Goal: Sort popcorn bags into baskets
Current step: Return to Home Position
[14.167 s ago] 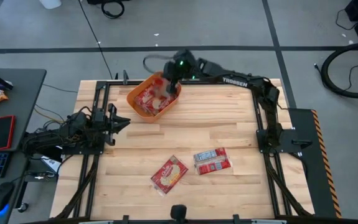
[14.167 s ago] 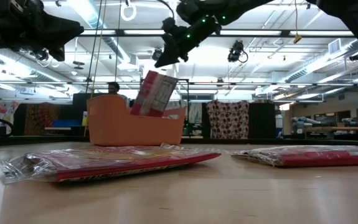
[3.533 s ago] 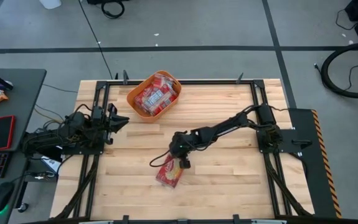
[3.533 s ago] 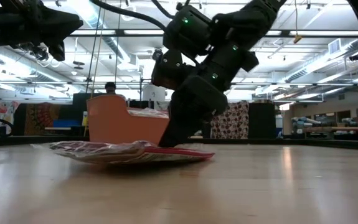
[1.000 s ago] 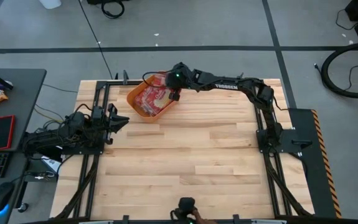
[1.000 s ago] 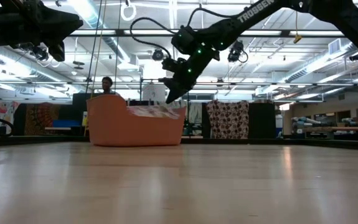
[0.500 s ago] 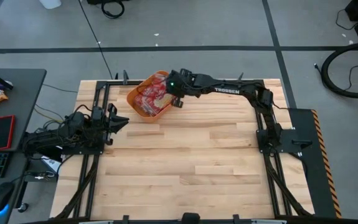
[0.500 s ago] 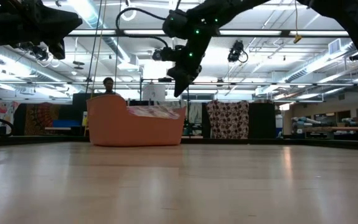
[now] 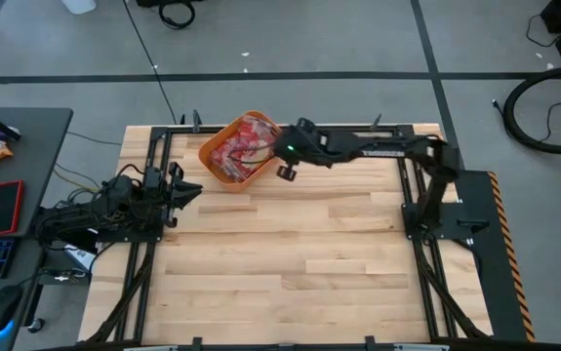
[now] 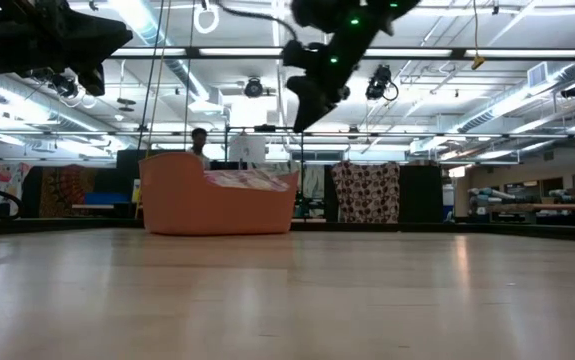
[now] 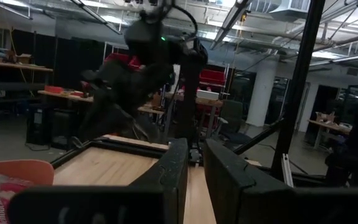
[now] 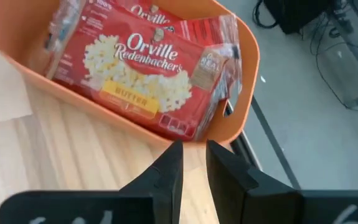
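Note:
The orange basket (image 9: 233, 153) stands at the far left-centre of the table and holds several red popcorn bags (image 9: 244, 142), stacked flat; the top bag (image 12: 138, 74) lies picture side up. The basket also shows in the low view (image 10: 217, 205) and the right wrist view (image 12: 248, 65). My right gripper (image 9: 285, 169) hangs in the air just right of the basket's near right corner, shut and empty. My left gripper (image 9: 188, 189) waits at the table's left edge, shut and empty.
The bare wood table top (image 9: 300, 253) spreads out near and to the right of the basket. A side desk on the left holds a red phone (image 9: 7, 207) and a keyboard. A person (image 10: 199, 140) stands in the room behind the basket.
My right gripper has gone from above the basket's right end toward the table's near and right side, rising clear of the basket. The bags in the basket lie still.

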You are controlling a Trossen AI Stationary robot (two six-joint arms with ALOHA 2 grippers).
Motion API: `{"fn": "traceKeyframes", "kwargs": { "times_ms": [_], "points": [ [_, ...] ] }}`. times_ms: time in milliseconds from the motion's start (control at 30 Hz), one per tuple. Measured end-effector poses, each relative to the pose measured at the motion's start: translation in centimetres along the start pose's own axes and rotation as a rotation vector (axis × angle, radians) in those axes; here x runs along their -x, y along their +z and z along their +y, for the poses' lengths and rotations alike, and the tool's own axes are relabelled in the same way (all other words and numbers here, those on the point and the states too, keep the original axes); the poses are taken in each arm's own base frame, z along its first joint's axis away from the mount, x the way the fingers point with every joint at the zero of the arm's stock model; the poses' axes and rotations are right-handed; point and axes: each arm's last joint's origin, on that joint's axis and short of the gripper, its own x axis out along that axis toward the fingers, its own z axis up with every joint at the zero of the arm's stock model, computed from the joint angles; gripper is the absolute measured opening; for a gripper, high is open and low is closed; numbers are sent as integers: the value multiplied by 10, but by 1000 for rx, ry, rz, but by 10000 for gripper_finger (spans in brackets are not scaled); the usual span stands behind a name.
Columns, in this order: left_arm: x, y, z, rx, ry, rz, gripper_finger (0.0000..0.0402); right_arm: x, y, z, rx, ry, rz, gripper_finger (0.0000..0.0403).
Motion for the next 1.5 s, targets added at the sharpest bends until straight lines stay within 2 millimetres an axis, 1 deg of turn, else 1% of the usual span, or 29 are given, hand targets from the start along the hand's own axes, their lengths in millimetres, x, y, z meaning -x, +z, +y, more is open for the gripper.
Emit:
{"fn": "traceKeyframes", "kwargs": {
  "times_ms": [100,267,367,467,600,800,1067,1300,1400,1500],
  "points": [
    [0,0,0,17,-1,0,57,13,-20,6,-50,11,-75,75],
    [0,0,0,143,-2,-1,57,33,-57,15,-114,19,-181,75],
    [0,0,0,231,-3,-4,57,43,-76,17,-167,20,-284,75],
    [0,1,0,289,-5,-10,57,50,-95,19,-218,43,-398,75],
    [0,1,0,283,-4,-8,57,58,-119,20,-285,94,-552,75],
    [0,1,0,287,-3,-7,57,65,-154,15,-383,151,-703,75],
    [0,1,0,288,-3,-7,57,68,-187,8,-482,279,-757,75],
    [0,1,0,288,-3,-7,57,78,-202,5,-515,336,-838,75],
    [0,1,0,287,-3,-7,57,83,-211,3,-562,353,-869,75],
    [0,1,0,288,-3,-7,57,90,-219,2,-609,383,-936,75]
  ]
}}
